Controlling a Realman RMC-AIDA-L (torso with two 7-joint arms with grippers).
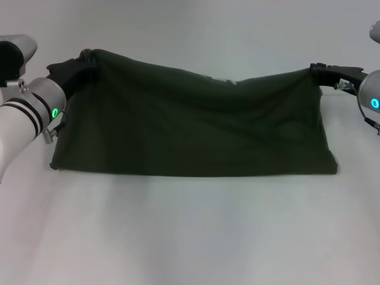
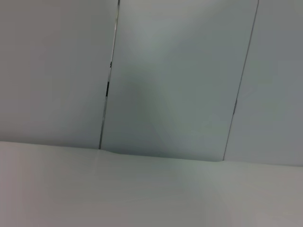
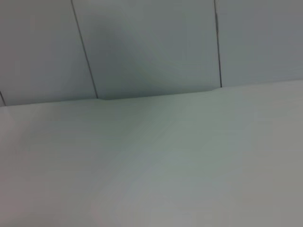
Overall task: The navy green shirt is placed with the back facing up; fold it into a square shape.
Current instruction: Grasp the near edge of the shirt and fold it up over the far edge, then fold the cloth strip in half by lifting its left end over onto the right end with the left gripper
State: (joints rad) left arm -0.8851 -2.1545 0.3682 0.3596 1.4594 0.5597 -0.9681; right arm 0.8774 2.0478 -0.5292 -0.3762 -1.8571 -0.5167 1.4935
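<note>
Both grippers are clamped on the navy green shirt (image 1: 196, 127): the left gripper (image 1: 85, 61) pinches the far left corner of the cloth, bunched into a small knot at its black fingers, and the right gripper (image 1: 313, 70) pinches the far right corner the same way. Between them the shirt's far edge is lifted and sags in the middle, while its near edge lies flat along the white table (image 1: 190, 237), so the cloth slopes down toward the robot as a wide dark panel with soft creases running across it. A thin pale sliver shows just behind the sagging top edge near its middle; what it is cannot be told. Only the head view shows any of this. Neither wrist view catches the shirt or any fingers: the left wrist view shows just a strip of table surface meeting a pale grey panelled wall (image 2: 170, 80) with dark vertical seams, and the right wrist view shows more table and the same kind of wall (image 3: 151, 42) beyond it
</note>
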